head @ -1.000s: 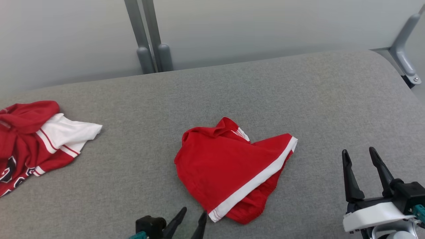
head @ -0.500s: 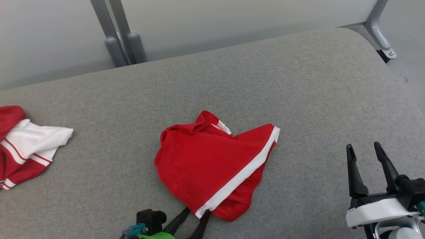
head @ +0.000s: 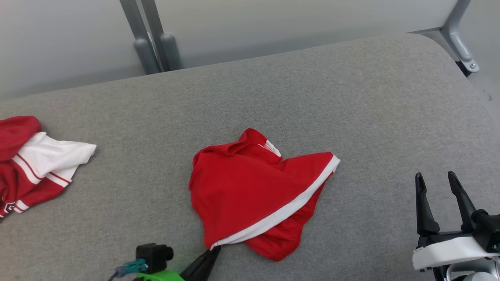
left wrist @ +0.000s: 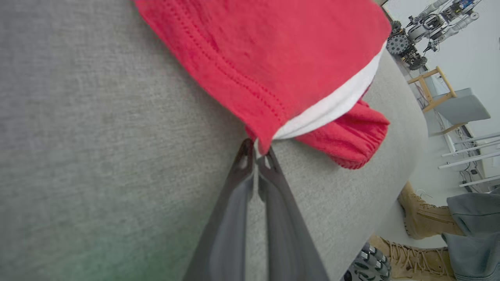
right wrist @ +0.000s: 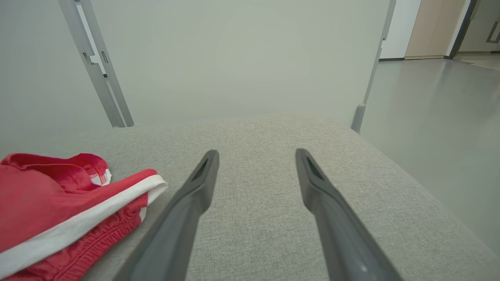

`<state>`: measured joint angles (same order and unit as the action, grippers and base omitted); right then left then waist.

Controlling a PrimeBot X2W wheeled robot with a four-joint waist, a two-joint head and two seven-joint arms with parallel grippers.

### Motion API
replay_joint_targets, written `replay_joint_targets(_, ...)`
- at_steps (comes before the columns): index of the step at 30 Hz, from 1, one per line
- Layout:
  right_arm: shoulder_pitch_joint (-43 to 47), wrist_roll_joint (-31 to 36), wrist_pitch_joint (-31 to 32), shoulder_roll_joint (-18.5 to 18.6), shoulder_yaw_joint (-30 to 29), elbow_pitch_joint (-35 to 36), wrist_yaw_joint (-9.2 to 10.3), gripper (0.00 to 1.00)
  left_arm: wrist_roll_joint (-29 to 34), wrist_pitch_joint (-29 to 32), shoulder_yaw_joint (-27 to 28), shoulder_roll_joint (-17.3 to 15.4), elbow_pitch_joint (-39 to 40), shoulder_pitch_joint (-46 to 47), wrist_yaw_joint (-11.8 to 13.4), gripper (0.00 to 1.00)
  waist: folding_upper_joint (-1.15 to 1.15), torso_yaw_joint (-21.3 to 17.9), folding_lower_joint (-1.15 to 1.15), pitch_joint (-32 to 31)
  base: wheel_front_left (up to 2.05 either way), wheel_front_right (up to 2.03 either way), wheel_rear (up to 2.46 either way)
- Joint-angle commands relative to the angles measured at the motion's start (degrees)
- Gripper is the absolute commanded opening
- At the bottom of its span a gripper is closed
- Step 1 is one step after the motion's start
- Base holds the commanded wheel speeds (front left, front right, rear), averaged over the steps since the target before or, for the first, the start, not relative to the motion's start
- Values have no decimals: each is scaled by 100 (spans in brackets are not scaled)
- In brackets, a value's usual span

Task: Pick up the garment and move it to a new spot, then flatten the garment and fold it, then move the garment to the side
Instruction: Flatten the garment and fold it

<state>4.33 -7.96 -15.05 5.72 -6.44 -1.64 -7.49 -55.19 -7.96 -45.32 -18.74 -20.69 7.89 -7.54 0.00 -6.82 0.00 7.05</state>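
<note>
Here we are over the grey fabric worktop (head: 351, 97), and the red shorts (head: 250, 191) lie crumpled near its middle, towards the front edge. A white band runs along one hem, and a bunched elastic edge pokes out underneath on the near side.

Down at the bottom of the head view we have the left gripper (head: 214, 249), and its jaws are pressed together on the nearest corner of the shorts, right where the white band ends. From the left wrist view we get it close up: the two dark fingers (left wrist: 234, 203) meet at their tips, with that red corner nipped between them and the cloth fanning out beyond.

Over on the lower right, the right gripper (head: 435, 175) hangs above bare worktop, jaws spread wide and holding nothing, well apart from the shorts.

Far left, a red and white jersey (head: 35, 164) lies in a heap at the worktop's edge. Grey metal posts (head: 150, 39) rise behind. A person's tan boots (left wrist: 422, 212) stand on the floor beside the worktop in the left wrist view.
</note>
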Motion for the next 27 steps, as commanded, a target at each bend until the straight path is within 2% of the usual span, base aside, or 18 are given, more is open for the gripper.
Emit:
replay_joint_targets(1,50,-11,-19,-11,-6,-8,0,100,-166,20,79,-184,238,-106,11,0,0,146,0,-45,0,0,0)
replay_joint_targets(5,58,-24,-19,-31,7,-11,0,100,-515,58,461,-827,1246,-313,39,0,0,359,0,-78,0,0,0)
replay_joint_targets(11,-46,-46,-19,-49,125,-66,0,100,-730,242,1073,-1769,2930,-444,426,0,0,534,0,-98,0,0,0)
replay_joint_targets(14,-44,-49,-19,-50,135,-89,0,100,-838,406,1371,-2216,3532,-403,552,0,0,582,0,-121,0,0,0)
replay_joint_targets(21,-78,-69,-19,-82,219,-148,0,100,-1243,759,2216,-3235,4429,-227,694,0,0,539,0,-141,0,0,0)
replay_joint_targets(27,-37,-90,-20,-107,252,-217,0,100,-1680,1049,2821,-3915,4866,-20,572,0,0,444,0,-225,0,0,0)
